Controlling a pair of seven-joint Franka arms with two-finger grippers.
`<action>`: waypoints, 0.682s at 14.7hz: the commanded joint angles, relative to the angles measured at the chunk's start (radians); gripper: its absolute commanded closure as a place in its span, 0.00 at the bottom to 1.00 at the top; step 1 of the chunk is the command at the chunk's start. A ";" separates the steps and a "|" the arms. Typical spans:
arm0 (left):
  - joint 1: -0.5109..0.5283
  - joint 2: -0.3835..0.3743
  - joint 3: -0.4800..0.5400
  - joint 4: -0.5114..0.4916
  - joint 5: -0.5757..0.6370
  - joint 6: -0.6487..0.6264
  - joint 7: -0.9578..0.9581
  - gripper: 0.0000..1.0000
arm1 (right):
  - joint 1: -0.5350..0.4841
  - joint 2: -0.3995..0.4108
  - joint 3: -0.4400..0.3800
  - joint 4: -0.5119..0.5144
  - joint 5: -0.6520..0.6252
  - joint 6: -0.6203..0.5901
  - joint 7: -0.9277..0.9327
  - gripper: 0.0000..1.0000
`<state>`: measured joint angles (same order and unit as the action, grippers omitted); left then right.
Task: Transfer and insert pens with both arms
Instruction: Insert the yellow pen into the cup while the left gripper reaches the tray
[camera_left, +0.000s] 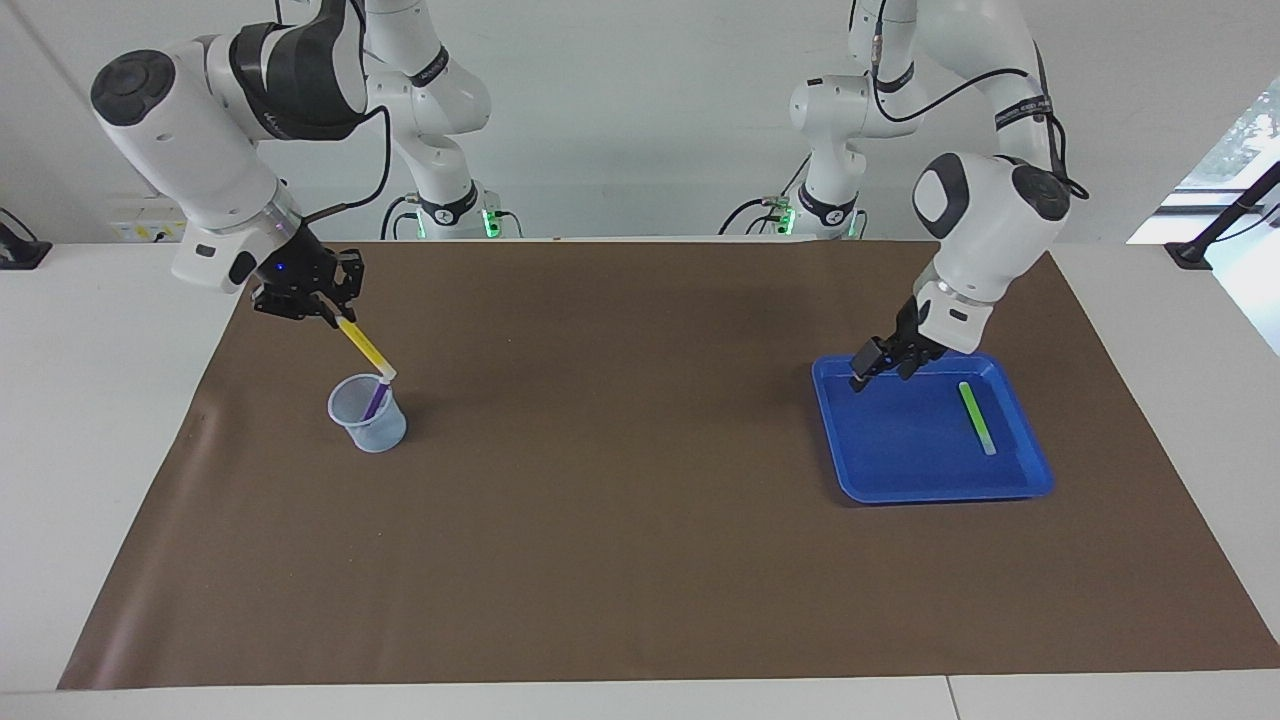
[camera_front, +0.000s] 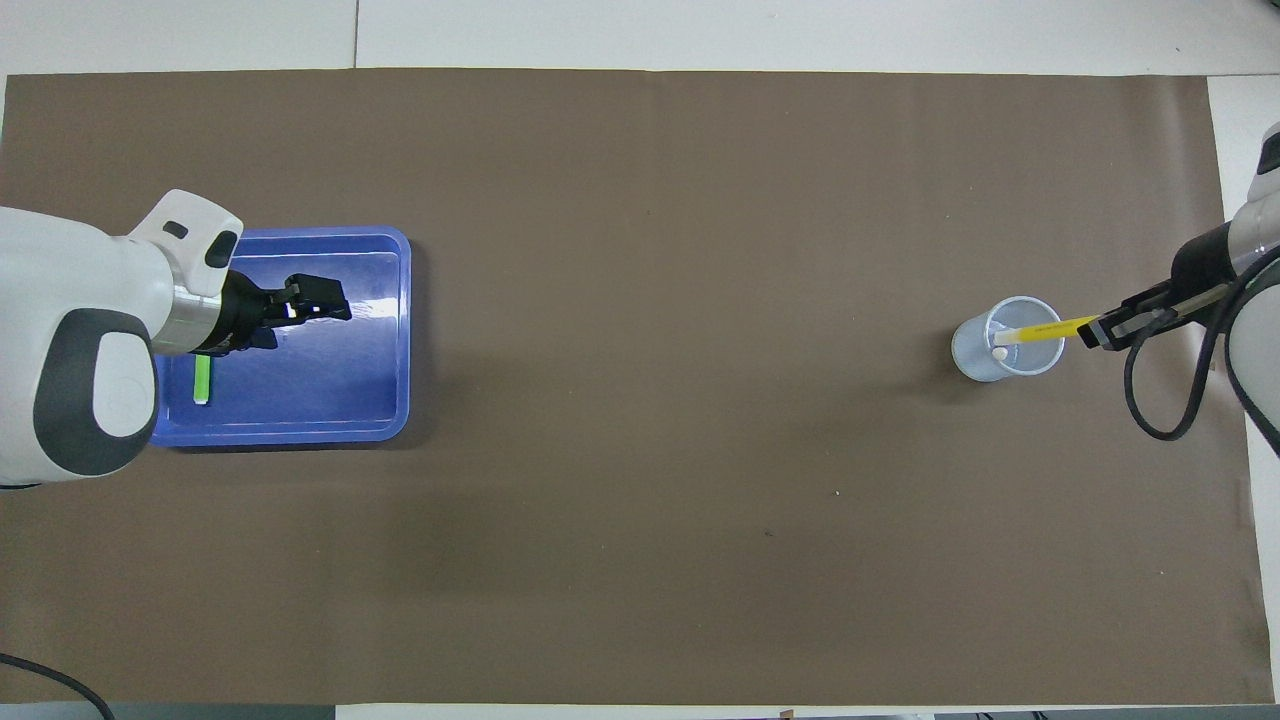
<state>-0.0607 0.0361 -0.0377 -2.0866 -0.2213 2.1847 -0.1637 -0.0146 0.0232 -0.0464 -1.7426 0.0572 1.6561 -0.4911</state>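
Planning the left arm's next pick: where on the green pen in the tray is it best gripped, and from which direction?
Grip the green pen on its bright middle, coming straight down from above. It lies flat on the blue tray floor, clear of the rim, so the open left gripper should set its fingers across the pen's length.

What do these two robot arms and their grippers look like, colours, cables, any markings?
Both arms are glossy white, rounded segments with dark grey joint bands and round dark grey end caps. The right arm and the left arm each carry loose black cables looping along the links and a silver ring at the wrist. The right gripper and the left gripper are black, with slim black fingers. Green lights glow at both bases.
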 joint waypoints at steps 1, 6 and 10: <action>0.070 0.007 -0.011 -0.030 0.087 0.042 0.156 0.00 | -0.034 -0.006 0.011 -0.037 -0.036 0.059 -0.089 1.00; 0.171 0.132 -0.010 -0.036 0.155 0.214 0.315 0.00 | -0.050 -0.016 0.011 -0.149 -0.057 0.180 -0.098 1.00; 0.232 0.211 -0.011 -0.032 0.303 0.300 0.317 0.00 | -0.064 -0.019 0.013 -0.173 -0.057 0.189 -0.107 1.00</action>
<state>0.1434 0.2178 -0.0383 -2.1216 0.0441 2.4415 0.1360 -0.0592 0.0265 -0.0468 -1.8917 0.0137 1.8285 -0.5750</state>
